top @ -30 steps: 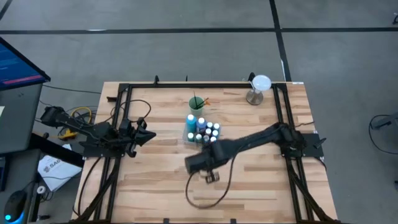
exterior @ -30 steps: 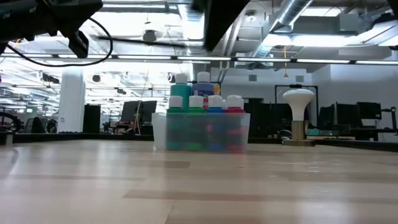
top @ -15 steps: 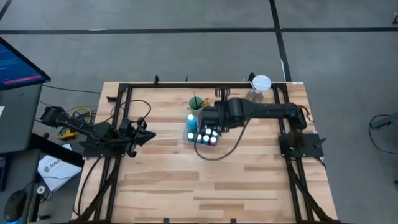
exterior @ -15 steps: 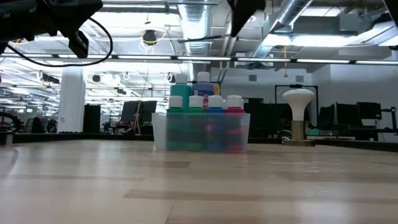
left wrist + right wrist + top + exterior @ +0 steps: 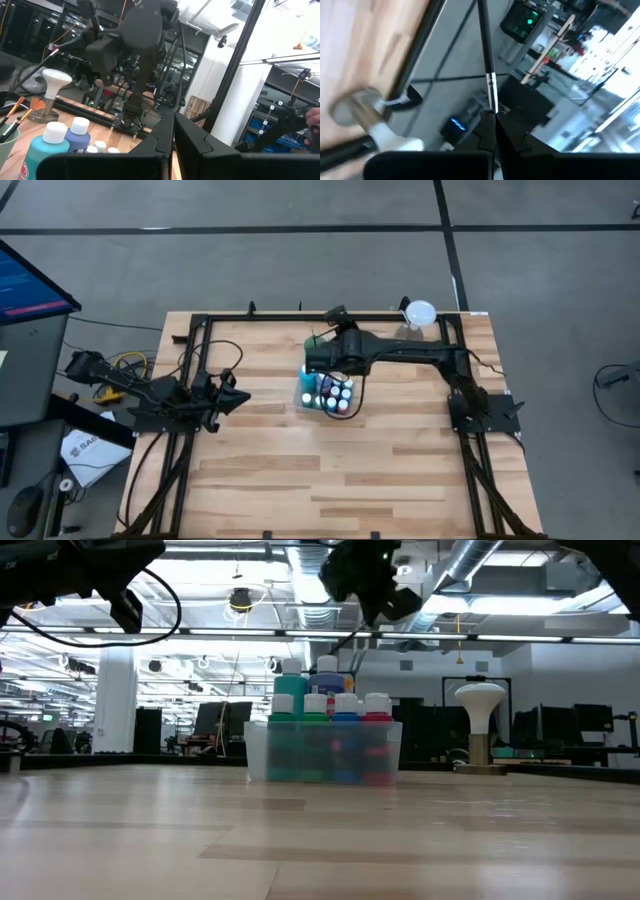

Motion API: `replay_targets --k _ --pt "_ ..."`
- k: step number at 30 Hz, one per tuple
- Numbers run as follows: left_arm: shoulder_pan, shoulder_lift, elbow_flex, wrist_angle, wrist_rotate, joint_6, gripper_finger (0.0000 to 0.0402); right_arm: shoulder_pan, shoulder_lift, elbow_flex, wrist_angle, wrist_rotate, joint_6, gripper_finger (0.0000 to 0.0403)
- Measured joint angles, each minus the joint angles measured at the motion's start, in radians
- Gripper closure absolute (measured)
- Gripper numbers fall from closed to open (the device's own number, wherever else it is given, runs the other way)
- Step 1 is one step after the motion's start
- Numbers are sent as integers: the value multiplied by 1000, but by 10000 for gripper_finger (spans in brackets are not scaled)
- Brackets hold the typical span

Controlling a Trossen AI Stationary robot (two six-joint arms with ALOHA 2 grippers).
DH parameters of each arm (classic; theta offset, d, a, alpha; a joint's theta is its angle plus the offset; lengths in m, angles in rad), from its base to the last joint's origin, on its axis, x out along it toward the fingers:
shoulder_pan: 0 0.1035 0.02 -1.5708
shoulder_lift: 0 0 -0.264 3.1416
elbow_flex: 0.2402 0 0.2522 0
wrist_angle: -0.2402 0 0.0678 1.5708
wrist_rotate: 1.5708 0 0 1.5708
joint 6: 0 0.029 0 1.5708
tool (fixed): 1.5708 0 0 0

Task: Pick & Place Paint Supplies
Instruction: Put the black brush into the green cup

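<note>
A: Right gripper (image 5: 322, 358) status?

B: Up above the clear tray (image 5: 322, 752), over its far side, just beside the green cup (image 5: 316, 344). Jaws pinched tight on a thin dark paintbrush (image 5: 487, 60) with a metal ferrule, handle sticking out past the fingertips (image 5: 490, 131) in the right wrist view.

A: Bottles?

B: Paint bottles (image 5: 333, 393) all packed in the tray, white caps up. Green, blue and red visible through the tray wall from the low view. Taller teal bottle (image 5: 307, 377) at the tray's left end, nearest the left arm. Tray sitting mid-table, toward the far edge.

A: Other brushes?

B: Standing in the green cup, right behind the tray. Orange-tipped ones (image 5: 20, 104) leaning out of the cup rim in the left wrist view.

A: Left gripper (image 5: 236, 399)?

B: Parked well left of the tray, near the table's left edge, pointing toward it. Fingers (image 5: 186, 139) pressed together, holding nothing.

A: Anything else on the table?

B: White-topped stand (image 5: 415, 321) on a metal base, right of the tray at the far right corner. Black frame rails (image 5: 195, 370) around the work area.
</note>
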State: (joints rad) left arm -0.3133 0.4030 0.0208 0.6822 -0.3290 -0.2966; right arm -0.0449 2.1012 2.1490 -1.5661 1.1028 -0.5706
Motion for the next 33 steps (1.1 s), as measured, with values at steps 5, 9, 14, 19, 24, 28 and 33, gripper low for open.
replay_targets --k 5,9,14,19,24,28,33 --pt "0 0 0 0 0 0 394 -9 63 2 1 45 -89 403" --pt "0 0 0 0 0 0 394 -25 95 2 7 47 -94 403" --pt "0 0 0 0 0 0 394 -44 96 2 44 46 -115 403" --pt "0 0 0 0 0 0 394 -49 97 2 92 36 -164 403" --pt "0 0 0 0 0 0 394 -59 119 5 113 16 -180 403" --pt "0 0 0 0 0 0 394 -72 142 3 116 18 -188 403" --pt "0 0 0 -1 0 0 394 -76 149 1 123 16 -191 403"
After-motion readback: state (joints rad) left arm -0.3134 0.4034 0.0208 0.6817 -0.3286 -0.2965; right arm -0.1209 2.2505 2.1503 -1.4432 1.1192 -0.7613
